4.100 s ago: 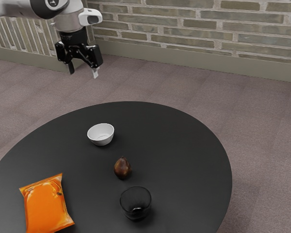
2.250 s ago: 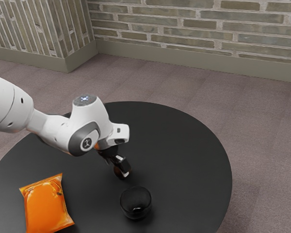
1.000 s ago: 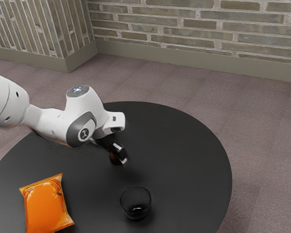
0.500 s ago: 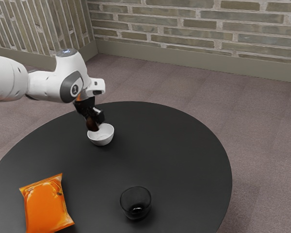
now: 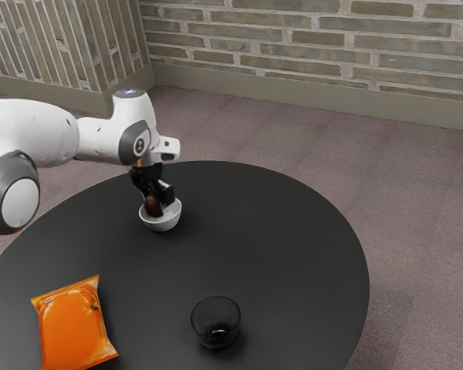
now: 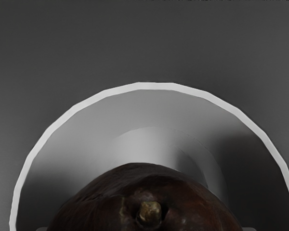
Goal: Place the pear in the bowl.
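Exterior view: end effector (image 5: 160,204) closed on the pear (image 5: 153,206), gripped from two sides, at the mouth of the bowl (image 5: 161,224) beneath it. Pear's stem (image 6: 149,212) faces the end effector.

Pear (image 6: 106,207) dk brown, bowl (image 5: 162,223) white, tbl (image 5: 262,254) blk, bag (image 5: 71,327) orange (v. bright!), brick-patterned wall (image 5: 309,37) grey/tan.

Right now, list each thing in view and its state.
Gripper, shut on the pear.
Pear, held stem up at the bowl's opening.
White bowl, upright.
Dark transparent glass, upright.
Orange packet, lying flat, seemingly unopened.
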Robot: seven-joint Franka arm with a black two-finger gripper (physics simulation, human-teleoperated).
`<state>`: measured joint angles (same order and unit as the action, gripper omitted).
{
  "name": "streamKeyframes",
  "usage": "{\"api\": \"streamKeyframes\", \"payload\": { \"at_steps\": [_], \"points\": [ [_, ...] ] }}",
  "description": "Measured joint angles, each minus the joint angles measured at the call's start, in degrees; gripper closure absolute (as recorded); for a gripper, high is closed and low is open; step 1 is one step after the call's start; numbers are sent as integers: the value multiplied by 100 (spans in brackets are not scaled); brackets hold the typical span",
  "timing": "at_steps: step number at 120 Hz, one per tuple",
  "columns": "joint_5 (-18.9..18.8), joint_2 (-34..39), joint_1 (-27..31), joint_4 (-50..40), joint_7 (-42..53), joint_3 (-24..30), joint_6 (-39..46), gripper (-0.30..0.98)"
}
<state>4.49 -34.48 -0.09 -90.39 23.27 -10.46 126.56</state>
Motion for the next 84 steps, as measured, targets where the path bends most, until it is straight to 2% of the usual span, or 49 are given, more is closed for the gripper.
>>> {"api": "streamKeyframes", "payload": {
  "at_steps": [32, 56, 68, 76, 84],
  "points": [
    [96, 186, -14, 59, 117, 35, -263, 7],
    [135, 1415, -32, 40, -221, 322, -1274, 3],
    [-184, 2136, -34, 191, -584, 749, -2003, 2],
    [-316, 2705, -32, 119, -811, 914, -2474, 1],
    [-391, 2983, -65, 28, -1022, 975, -2846, 1]
  ]
}}
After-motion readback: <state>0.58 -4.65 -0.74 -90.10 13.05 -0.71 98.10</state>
